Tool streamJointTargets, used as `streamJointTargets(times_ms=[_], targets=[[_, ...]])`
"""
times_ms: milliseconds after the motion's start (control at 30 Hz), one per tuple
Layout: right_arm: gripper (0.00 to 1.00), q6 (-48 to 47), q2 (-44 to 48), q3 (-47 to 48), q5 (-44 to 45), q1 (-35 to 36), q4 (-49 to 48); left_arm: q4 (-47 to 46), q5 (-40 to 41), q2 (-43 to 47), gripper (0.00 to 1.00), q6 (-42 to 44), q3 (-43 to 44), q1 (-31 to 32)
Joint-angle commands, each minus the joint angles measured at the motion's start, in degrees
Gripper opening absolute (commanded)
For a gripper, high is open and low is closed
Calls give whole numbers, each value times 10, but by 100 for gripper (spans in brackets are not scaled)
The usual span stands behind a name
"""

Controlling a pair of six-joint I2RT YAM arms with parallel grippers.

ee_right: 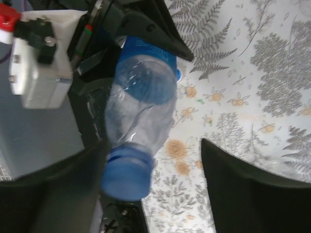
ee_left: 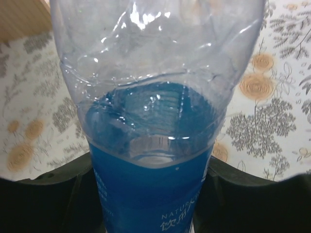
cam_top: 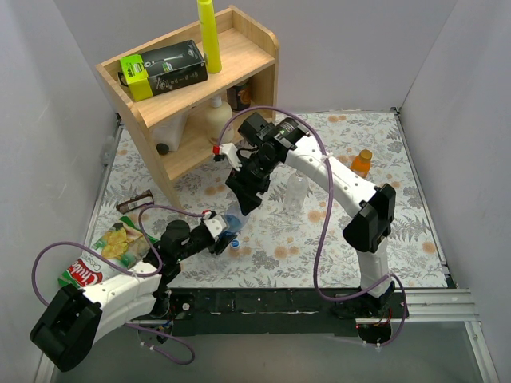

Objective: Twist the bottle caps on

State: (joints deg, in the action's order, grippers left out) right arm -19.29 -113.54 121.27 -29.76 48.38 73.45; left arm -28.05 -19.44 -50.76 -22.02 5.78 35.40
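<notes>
Left gripper (cam_top: 223, 236) clamps the blue-labelled clear bottle (ee_right: 142, 92) by its label, near the front of the floral table (cam_top: 383, 239). Right gripper (ee_right: 153, 167) hangs over it, fingers spread wide either side of the blue cap (ee_right: 125, 175) on the neck.

Lab test booth, grey partition walls (cam_top: 48, 96), floral tablecloth (cam_top: 399, 231) (wooden shelf (cam_top: 239, 49))

view: left wrist | clear bottle (ee_left: 150, 87): blue label on its lower part, fills the frame | left gripper (ee_left: 150, 208): dark fingers (ee_left: 43, 204) touching both label sides | behind: floral table cover (ee_left: 274, 111), wooden corner (ee_left: 19, 17)
</notes>
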Motion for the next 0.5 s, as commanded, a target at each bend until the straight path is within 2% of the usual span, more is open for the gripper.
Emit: streamJointTargets(times_ms=[0, 267, 367, 400, 467], targets=[[90, 6, -8, 64, -15, -11, -14, -56, -28, 11, 0, 10, 32, 4], [92, -32, 21, 98, -165, -46, -33, -12, -72, -7, 0, -6, 45, 4], [93, -109, 82, 57, -208, -55, -65, 38, -112, -5, 0, 0, 58, 2], [93, -140, 102, 14, -210, -54, -80, 48, -124, -3, 0, 1, 61, 2], [93, -247, 158, -30, -194, -51, -92, 80, -141, 0, 0, 11, 70, 2]])
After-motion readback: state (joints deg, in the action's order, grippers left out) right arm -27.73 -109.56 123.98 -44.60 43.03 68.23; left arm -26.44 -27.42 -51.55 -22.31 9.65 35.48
